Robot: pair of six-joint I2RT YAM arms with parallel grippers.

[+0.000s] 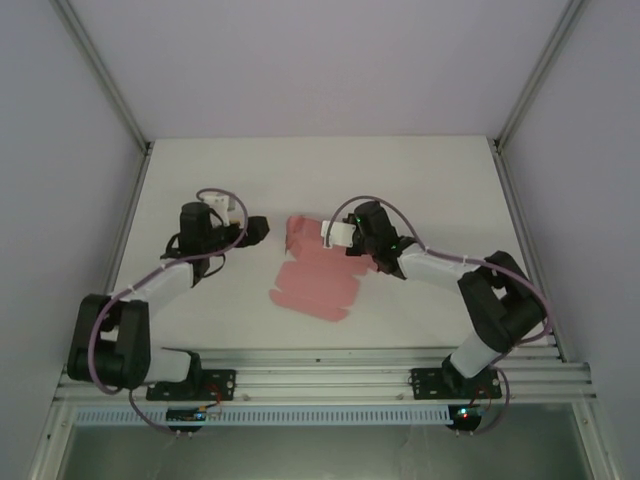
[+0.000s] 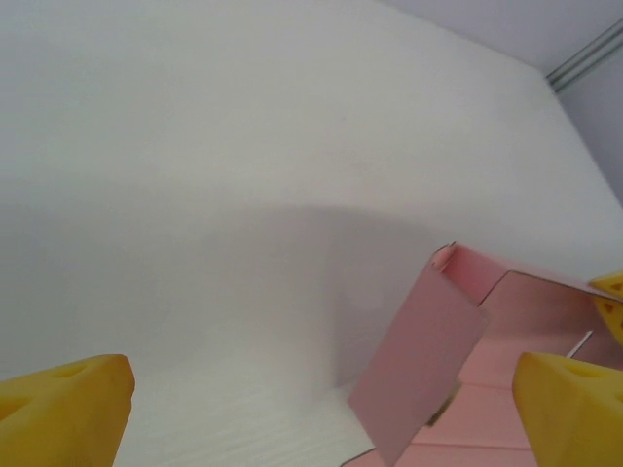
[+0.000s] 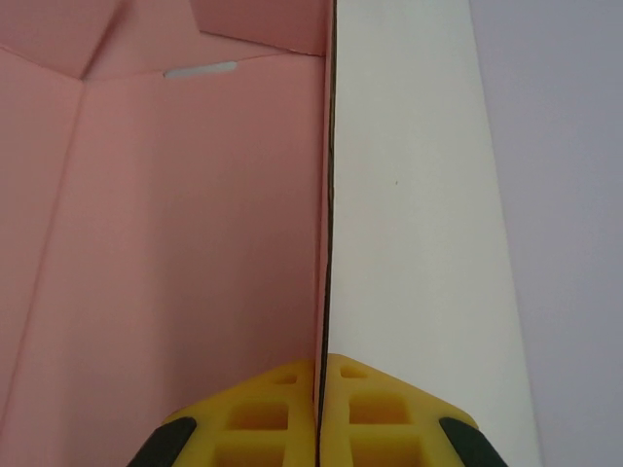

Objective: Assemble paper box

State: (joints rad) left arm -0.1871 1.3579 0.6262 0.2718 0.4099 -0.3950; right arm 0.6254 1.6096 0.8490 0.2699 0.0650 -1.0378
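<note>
At desk [image 1: 420, 180] centre, the right jaws clench the box [image 1: 310, 280] by one raised side, likely to keep that fold upright; the left jaws stand released, just left.

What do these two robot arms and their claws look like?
The left arm and right arm each have chunky black joints linked by white tubes, with a lilac cable looping alongside. The left claw and right claw have two yellow fingers with recessed pockets.
</note>
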